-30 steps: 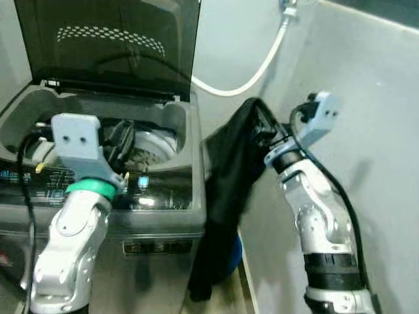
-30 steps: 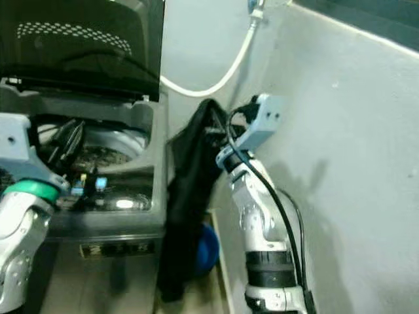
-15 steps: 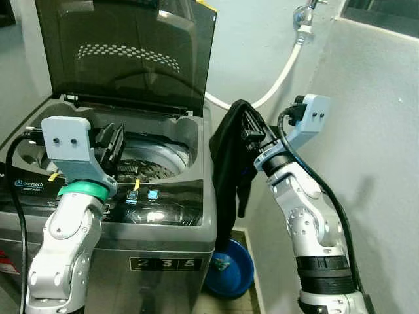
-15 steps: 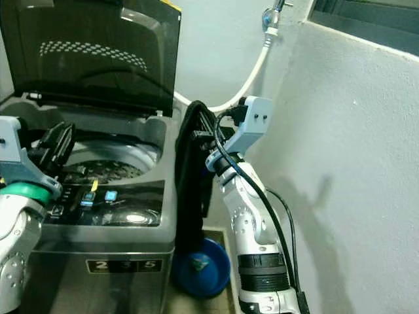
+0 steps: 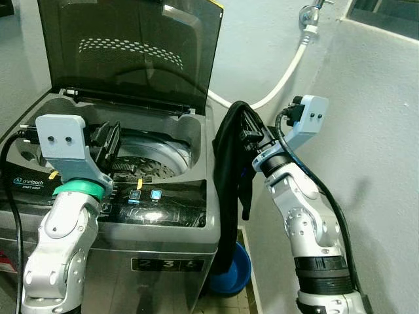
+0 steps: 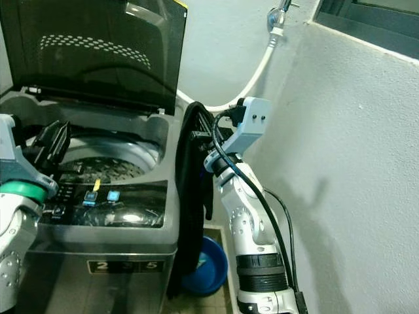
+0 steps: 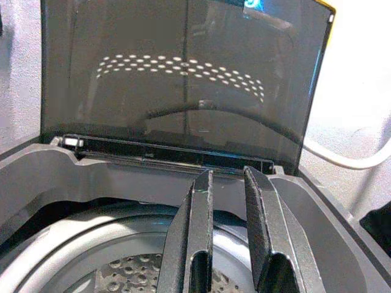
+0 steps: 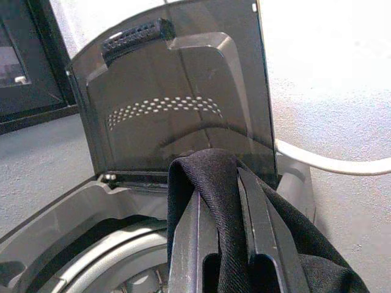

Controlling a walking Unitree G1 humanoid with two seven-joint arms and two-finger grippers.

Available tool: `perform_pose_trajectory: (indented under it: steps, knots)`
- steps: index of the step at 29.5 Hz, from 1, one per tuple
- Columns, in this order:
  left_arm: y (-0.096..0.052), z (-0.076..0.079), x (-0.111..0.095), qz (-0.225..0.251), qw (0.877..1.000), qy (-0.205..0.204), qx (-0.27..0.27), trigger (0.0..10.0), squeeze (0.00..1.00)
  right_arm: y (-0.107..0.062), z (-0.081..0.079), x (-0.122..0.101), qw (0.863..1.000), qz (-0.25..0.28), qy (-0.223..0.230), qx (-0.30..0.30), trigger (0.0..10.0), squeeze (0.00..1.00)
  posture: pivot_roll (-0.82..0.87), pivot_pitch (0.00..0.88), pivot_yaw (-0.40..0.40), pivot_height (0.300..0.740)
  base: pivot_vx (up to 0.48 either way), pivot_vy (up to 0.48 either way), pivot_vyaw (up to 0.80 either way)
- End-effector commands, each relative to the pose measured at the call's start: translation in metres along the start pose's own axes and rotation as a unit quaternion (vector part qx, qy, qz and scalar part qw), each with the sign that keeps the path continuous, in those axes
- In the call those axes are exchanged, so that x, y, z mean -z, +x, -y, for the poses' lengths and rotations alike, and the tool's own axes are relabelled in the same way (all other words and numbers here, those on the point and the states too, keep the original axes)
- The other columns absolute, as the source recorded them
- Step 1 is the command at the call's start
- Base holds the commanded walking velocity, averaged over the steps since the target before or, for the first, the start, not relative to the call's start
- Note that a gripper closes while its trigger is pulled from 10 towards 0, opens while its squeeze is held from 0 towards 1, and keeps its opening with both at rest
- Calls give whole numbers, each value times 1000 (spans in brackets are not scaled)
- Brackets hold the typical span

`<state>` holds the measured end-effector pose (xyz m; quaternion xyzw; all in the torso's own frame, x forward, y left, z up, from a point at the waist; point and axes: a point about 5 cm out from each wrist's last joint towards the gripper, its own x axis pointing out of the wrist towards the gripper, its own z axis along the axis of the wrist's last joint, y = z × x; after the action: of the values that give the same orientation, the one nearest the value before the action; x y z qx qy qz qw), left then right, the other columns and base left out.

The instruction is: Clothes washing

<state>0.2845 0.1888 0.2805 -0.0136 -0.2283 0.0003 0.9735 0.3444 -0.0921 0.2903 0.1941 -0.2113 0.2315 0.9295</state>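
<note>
The right gripper (image 5: 252, 136) is clamped on a black garment (image 5: 229, 190), which hangs long and straight down just beside the right wall of the washing machine (image 5: 163, 216). The open drum (image 5: 147, 160) lies to the gripper's left and lower, under the raised lid (image 5: 131, 52). The left gripper (image 5: 108, 145), fingers slightly apart and empty, hovers over the drum's left edge. A blue basin (image 5: 236, 275) sits on the floor beneath the hem.

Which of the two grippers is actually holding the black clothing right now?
The right gripper: its fingers are clamped on the black garment, which hangs beside the washing machine. The left gripper holds nothing, poised over the drum.
</note>
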Motion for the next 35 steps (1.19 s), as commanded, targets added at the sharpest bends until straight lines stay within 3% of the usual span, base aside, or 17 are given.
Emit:
perform_pose_trajectory:
  steps: [1,35]
  knots:
    - [0,6,-5,8,1000,-4,11,10000,0,0,2,-3,1000,8,-2,3,10000,0,93,43,-99,740,0,341,0]
    - [-5,8,-5,1,1000,-10,14,10000,0,-3,3,0,1000,-3,-2,4,10000,0,92,60,-102,740,0,388,0]
